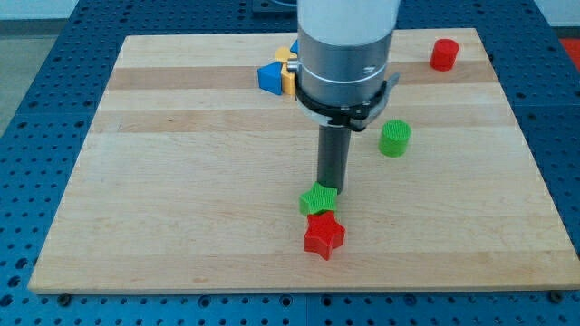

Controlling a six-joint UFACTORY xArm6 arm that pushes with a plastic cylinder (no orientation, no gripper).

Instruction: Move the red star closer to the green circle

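Observation:
The red star [324, 235] lies near the view's bottom centre of the wooden board. A green star [317, 200] sits just above it, touching it. My tip [329, 187] stands at the green star's top right edge, apparently in contact. The green circle [394, 138], a short cylinder, stands up and to the right of the tip, well apart from the red star.
A red cylinder [444, 54] stands near the board's top right corner. A blue block [269, 78] and a yellow block [287, 77] cluster at the top centre, partly hidden behind the arm's body [346, 54]. The board's front edge [299, 288] lies just below the red star.

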